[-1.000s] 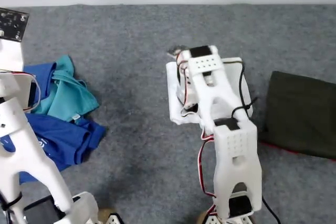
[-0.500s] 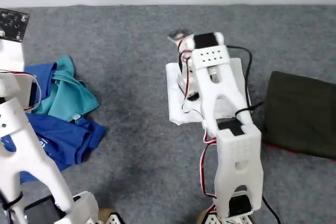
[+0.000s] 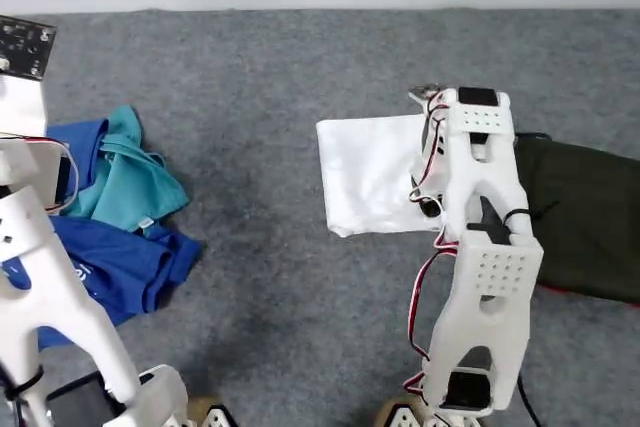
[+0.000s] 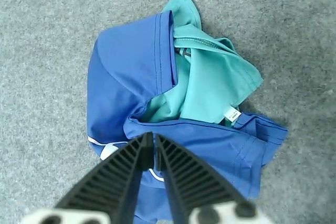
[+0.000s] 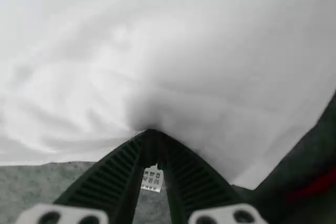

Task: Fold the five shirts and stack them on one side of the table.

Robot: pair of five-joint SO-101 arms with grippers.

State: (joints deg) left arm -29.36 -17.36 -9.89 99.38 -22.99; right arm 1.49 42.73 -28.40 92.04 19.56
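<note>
A folded white shirt (image 3: 370,182) lies mid-table on the grey mat. My right arm (image 3: 480,177) stands over its right edge, next to a folded dark shirt (image 3: 585,217). In the right wrist view my right gripper (image 5: 151,132) is shut and presses on the white shirt (image 5: 173,51), with a small label (image 5: 151,178) between the fingers. A crumpled teal shirt (image 3: 130,172) and blue shirts (image 3: 120,262) lie in a heap at the left. My left gripper (image 4: 152,141) hangs shut above the blue shirt (image 4: 131,77) and teal shirt (image 4: 210,85), holding nothing.
The grey mat (image 3: 250,77) covers the table. A black circuit board (image 3: 25,45) sits at the far left corner. The left arm (image 3: 40,277) rises along the left edge. Open mat lies between the heap and the white shirt.
My right arm has swung right, from over the middle of the white shirt to its right edge beside the dark shirt. The left arm and the heap have not moved.
</note>
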